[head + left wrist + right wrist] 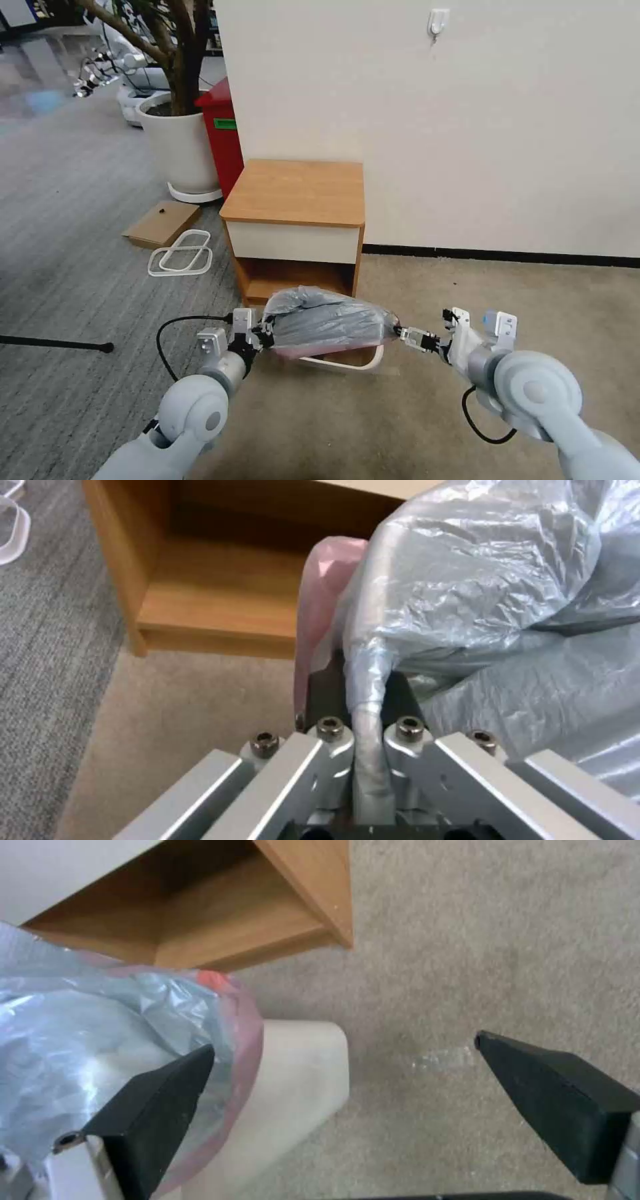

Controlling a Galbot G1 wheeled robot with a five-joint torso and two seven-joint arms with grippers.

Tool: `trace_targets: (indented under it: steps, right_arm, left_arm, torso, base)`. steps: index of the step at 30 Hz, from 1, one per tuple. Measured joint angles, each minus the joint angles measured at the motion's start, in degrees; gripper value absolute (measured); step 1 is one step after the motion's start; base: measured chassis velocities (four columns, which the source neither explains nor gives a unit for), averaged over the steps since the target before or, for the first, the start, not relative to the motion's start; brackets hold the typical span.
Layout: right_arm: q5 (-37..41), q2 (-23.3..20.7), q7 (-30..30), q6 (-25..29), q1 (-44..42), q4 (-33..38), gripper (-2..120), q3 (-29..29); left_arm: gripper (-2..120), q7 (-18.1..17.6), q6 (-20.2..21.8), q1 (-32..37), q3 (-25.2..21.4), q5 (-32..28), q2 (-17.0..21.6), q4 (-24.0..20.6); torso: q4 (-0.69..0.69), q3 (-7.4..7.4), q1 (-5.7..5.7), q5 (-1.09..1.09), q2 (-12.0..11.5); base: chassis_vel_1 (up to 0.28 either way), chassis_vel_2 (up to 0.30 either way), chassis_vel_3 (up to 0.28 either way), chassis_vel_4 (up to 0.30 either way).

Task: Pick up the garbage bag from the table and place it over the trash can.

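We see the garbage bag (330,321) draped over the trash can (347,361) before the table (297,193); the left gripper (267,331) pinches its edge, the right gripper (405,332) stands spread beside it.

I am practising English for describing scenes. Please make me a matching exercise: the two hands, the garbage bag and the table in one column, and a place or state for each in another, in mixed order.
Column one:
1. left hand
2. right hand
3. garbage bag
4. table

Column two:
A. open, beside the bag's pinkish rim
B. against the wall, behind the trash can
C. shut on a twisted bit of plastic
D. grey, crinkly, over the trash can

Pairs: 1-C, 2-A, 3-D, 4-B
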Motion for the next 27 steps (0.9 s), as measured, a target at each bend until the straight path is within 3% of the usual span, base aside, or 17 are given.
trace_targets:
  steps: [13, 17, 22, 25, 27]
  right_arm:
    - [1.38, 0.75, 0.08, 0.09, 1.08, 1.40, 100, 3.94]
    - [2.96, 3.43, 0.20, 3.24, -0.84, 5.35, 100, 6.13]
    - [3.97, 9.83, 0.84, 8.72, -7.55, 12.61, 100, 5.14]
    - [1.28, 15.50, -3.61, 11.08, -12.77, 17.85, 100, 2.43]
    - [0.61, 16.63, -4.54, 11.13, -13.79, 19.14, 100, 1.47]
  left_arm:
    - [0, 0.34, -0.75, -0.58, 0.58, 0.29, -0.85, 1.37]
    - [0, 0.35, -0.99, -0.76, 0.22, 0.31, -1.34, 1.57]
    - [0, 0.21, -1.58, -1.34, -0.50, 0.14, -2.26, 1.74]
    - [0, 0.07, -1.81, -1.67, -0.72, 0.00, -2.78, 1.81]
    - [0, 0.06, -1.86, -1.77, -0.72, 0.00, -2.94, 1.87]
  torso:
    - [-0.01, 0.00, 0.00, -0.01, 0.00]
    - [0.01, 0.00, 0.00, -0.01, 0.00]
    - [-0.02, -0.01, 0.00, -0.01, 0.00]
    - [-0.01, -0.01, 0.00, -0.01, 0.00]
    - [-0.01, -0.01, 0.00, -0.03, 0.00]
  base:
    - [0.000, 0.000, 0.000, 0.000]
    - [0.000, 0.000, 0.000, 0.000]
    - [0.000, 0.000, 0.000, 0.000]
    - [0.000, 0.000, 0.000, 0.000]
    - [0.000, 0.000, 0.000, 0.000]
